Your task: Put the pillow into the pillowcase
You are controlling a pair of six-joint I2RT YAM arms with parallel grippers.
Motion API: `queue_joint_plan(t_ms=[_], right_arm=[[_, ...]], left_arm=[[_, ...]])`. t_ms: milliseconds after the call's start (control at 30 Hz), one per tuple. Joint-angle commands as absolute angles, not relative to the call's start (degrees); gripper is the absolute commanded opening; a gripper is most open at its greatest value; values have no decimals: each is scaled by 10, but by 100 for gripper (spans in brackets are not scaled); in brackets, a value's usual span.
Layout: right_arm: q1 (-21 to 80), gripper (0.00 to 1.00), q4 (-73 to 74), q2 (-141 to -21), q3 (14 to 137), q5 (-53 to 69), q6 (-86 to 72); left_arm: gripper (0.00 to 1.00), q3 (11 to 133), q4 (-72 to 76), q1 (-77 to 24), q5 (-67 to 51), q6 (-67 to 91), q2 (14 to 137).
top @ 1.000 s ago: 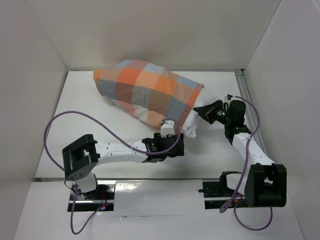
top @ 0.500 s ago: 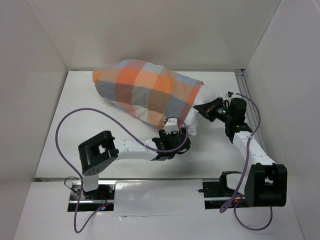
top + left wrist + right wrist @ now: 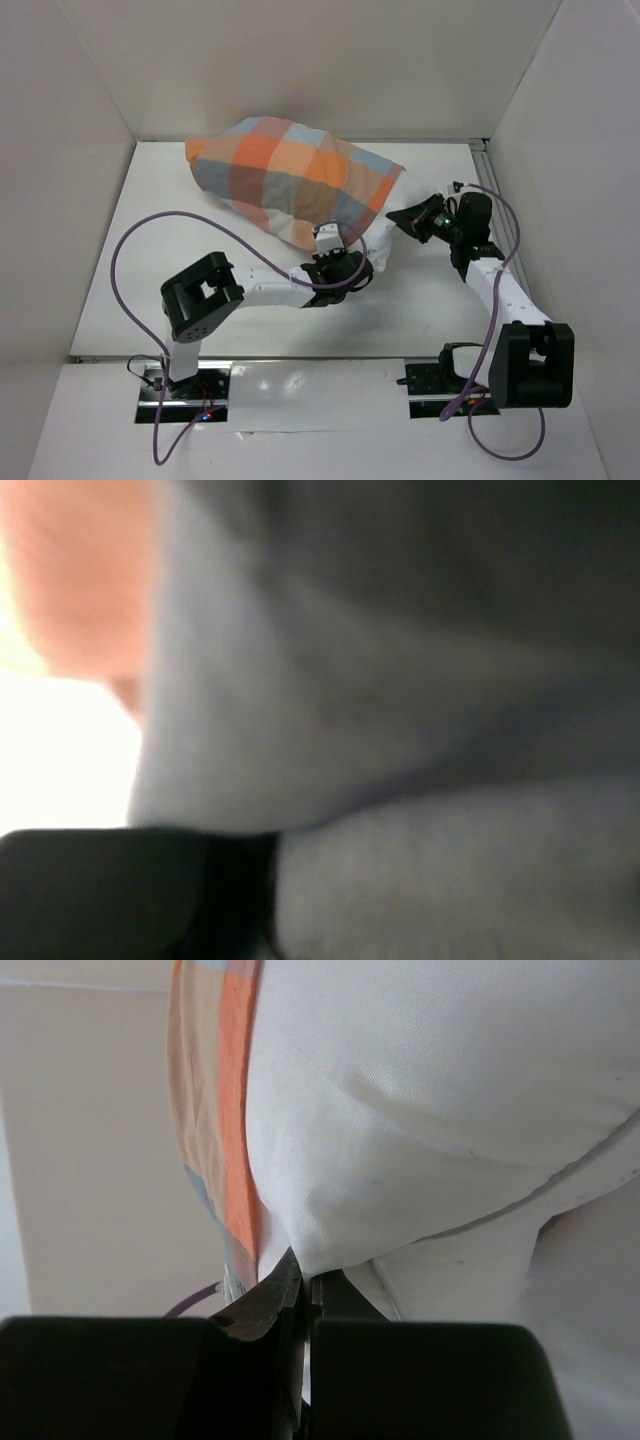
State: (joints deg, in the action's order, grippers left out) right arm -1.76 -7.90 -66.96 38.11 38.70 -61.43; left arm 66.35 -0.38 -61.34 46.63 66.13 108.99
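The checked orange, blue-grey and tan pillowcase [image 3: 290,185] lies at the back of the table, its mouth toward the right. The white pillow [image 3: 382,250] sticks out of that mouth. My left gripper [image 3: 337,252] presses into the pillowcase's near edge beside the mouth. Its wrist view is a blur of grey and orange cloth [image 3: 380,680] over one dark finger [image 3: 100,890], and the jaws appear shut on that cloth. My right gripper [image 3: 405,218] is shut on a fold of the pillow [image 3: 430,1110], with the pillowcase hem [image 3: 225,1110] just to its left.
White walls box in the table on the left, back and right. A metal rail [image 3: 492,190] runs along the right wall. Purple cables [image 3: 150,235] loop over the table beside the left arm, and another [image 3: 505,240] follows the right arm.
The left arm has swung forward to the pillowcase's near edge, and its jaws have gone from open to shut. The right gripper has kept its hold, shifted slightly.
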Motion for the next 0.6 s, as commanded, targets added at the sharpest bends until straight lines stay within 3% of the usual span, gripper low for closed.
queue_joint_plan(t_ms=[0, 367, 467, 567], right_arm=[[-25, 0, -110, -665, 418, 418, -622], [-5, 0, -162, -684, 418, 435, -632], [55, 0, -101, -658, 411, 394, -593], [145, 0, -164, -646, 366, 329, -633]], left_arm=[[0, 673, -44, -599, 519, 681, 1072], [0, 546, -224, -638, 531, 721, 796], [0, 576, -240, -638, 531, 653, 745], [0, 618, -218, -638, 488, 577, 731]])
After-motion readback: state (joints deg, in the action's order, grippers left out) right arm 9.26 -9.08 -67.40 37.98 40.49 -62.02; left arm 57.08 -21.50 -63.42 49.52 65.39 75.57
